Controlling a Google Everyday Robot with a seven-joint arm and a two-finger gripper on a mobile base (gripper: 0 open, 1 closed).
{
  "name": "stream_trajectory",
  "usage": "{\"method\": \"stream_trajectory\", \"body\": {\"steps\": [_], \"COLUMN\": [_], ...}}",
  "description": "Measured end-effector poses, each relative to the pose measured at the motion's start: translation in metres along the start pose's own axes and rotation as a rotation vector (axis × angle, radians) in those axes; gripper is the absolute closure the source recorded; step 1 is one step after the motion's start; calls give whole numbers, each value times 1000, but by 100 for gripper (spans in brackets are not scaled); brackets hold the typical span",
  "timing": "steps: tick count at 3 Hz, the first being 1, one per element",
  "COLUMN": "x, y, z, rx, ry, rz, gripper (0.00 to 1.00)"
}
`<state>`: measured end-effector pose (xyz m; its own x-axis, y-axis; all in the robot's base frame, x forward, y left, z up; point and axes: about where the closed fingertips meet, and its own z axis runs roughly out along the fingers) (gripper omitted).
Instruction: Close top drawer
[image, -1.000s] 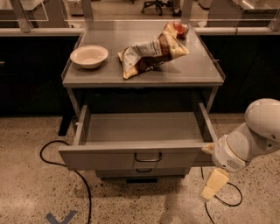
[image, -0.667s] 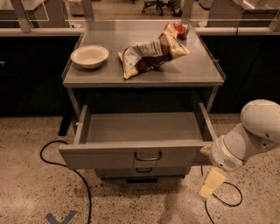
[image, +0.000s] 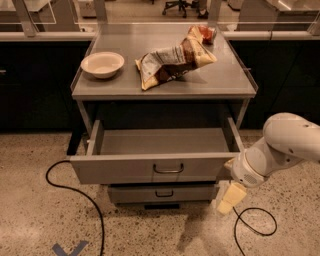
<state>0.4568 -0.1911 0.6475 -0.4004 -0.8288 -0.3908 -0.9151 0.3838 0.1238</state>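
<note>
– speckled stone floor (image: 30, 220), dark cabinets behind. where's the top drawer?
– the wide, shallow grey metal top drawer (image: 125, 170) stands pulled far out of the grey metal table (image: 225, 82). its small metal loop handle (image: 168, 169) sits at the centre of the front panel.
– how will it handle?
– stiff steel, probably light on its runners. i'd push flat on the panel near the handle, so it doesn't skew.
– and the gripper?
– the cream gripper (image: 231, 198) hangs just beside the drawer's right front corner, lower than the panel. it stands wide open, and holds nothing.
– around the drawer?
– a narrower grey drawer (image: 165, 193) just below, a white round bowl (image: 102, 64) and crumpled snack bag (image: 172, 62) above, a black cable (image: 75, 192) on the floor to its left.
</note>
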Motion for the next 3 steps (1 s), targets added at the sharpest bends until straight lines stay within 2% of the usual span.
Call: {"method": "stream_trajectory", "body": {"steps": [1,2,3], "x": [-18,-33,-44], "y": [-21,-41,-58], "z": [1,10,29], "rx": [66,72,41], "ry": [-9,1,22], "rz": [-1,-1,2], "gripper": [0,0,0]}}
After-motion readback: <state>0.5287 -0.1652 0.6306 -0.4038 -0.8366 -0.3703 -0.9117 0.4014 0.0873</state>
